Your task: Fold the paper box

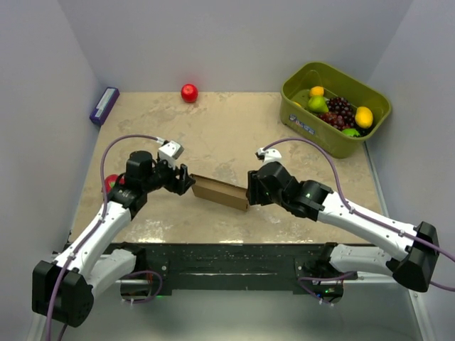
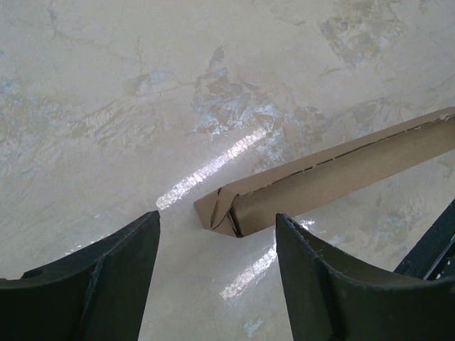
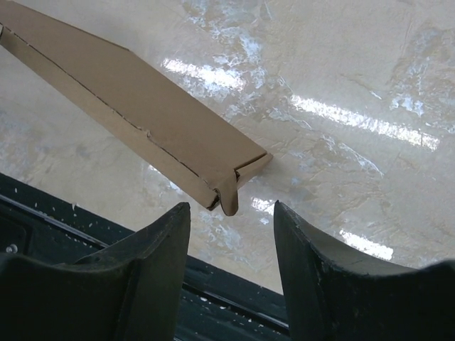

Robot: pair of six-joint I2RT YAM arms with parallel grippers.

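Closing-in step: left fingers (image 2: 106, 284) and right fingers (image 3: 142, 270), parted and empty, bracket opposite ends of the slim brown cardboard paper box (image 1: 220, 192); next, squeeze both ends evenly

I was running this from afar in a robot lab cell. Plain white walls (image 1: 234, 42) boxed a marbled table (image 1: 227, 128) holding a fruit bin (image 1: 340, 145).

— What is sitting at the back of the counter (image 1: 227, 142)?
— A red apple (image 1: 189, 93) is lying near the wall, a purple box (image 1: 104, 106) is resting in the left corner, and a green bin (image 1: 327, 138) is holding grapes (image 1: 340, 110) and a lemon (image 1: 364, 116).
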